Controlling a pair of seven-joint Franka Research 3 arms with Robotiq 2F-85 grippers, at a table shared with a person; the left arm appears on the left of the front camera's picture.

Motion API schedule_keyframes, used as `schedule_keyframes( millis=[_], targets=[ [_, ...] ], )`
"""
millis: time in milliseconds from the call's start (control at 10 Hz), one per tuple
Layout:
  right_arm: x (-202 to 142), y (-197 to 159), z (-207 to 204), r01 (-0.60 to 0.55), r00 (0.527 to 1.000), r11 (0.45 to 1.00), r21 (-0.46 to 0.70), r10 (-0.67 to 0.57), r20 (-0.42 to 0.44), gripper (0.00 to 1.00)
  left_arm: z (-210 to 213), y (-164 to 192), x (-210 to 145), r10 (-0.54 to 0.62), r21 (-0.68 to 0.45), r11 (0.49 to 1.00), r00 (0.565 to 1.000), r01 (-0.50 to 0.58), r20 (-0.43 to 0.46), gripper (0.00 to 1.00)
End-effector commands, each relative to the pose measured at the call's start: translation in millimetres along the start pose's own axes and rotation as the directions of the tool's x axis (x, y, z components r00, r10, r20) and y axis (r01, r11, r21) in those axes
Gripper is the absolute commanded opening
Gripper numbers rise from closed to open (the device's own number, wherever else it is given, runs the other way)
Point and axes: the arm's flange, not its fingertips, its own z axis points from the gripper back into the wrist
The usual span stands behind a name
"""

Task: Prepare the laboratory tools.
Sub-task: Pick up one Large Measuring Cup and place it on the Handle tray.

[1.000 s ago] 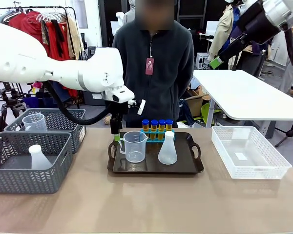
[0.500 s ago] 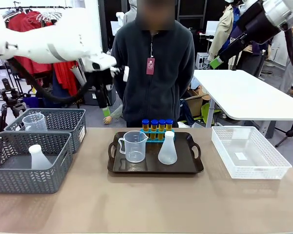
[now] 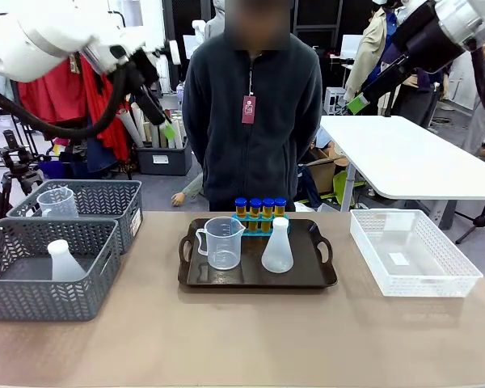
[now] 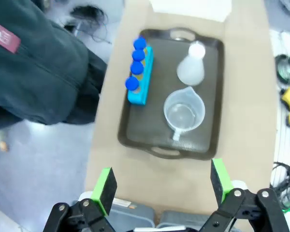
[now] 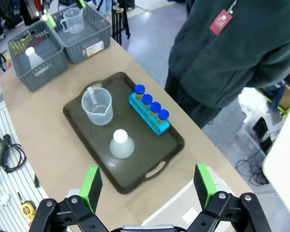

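From my station I take the dark tray as my landmark: it sits on the tan table, straight in front of the person in the dark fleece who stands at the far edge. Left of the tray are two grey baskets, the nearer one holding a white flask and the farther one holding a clear beaker; right of the tray lies a white mesh bin. My left arm is raised well above and to the left of the tray, and its left claw stands wide with nothing between the green pads, looking down on the tray from the baskets' side. The right claw hangs high on the bin's side, right of the tray, also spread wide and holding nothing. On the tray, the clear handled measuring beaker stands upright at the left front, handle pointing toward the baskets. Just beside it, to the right, the translucent conical flask stands upright. Behind both, along the tray's far edge, the four amber tubes with blue caps stand in a row in a blue rack.
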Motion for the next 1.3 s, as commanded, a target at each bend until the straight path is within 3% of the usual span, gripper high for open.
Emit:
schedule_keyframes(
  millis=[0,600,1000,1200],
  targets=[
    [0,-1,2,0.001,1.0,1.0,0.001,-0.001,0.003,1.0,23,1,-4,-0.069,0.008,0.998,0.994,0.069,0.078,1.0],
    [0,-1,2,0.001,1.0,1.0,0.001,-0.001,0.003,1.0,73,-14,-5,-0.136,-0.03,0.989,0.974,0.144,0.18,1.0],
    [0,-1,2,0.001,1.0,1.0,0.001,-0.001,0.003,1.0,80,-19,-9,-0.141,-0.017,0.989,0.971,0.147,0.191,1.0],
    [0,-1,2,0.001,1.0,1.0,0.001,-0.001,0.003,1.0,79,-21,-6,-0.17,-0.002,0.985,0.974,0.173,0.152,1.0]
  ],
)
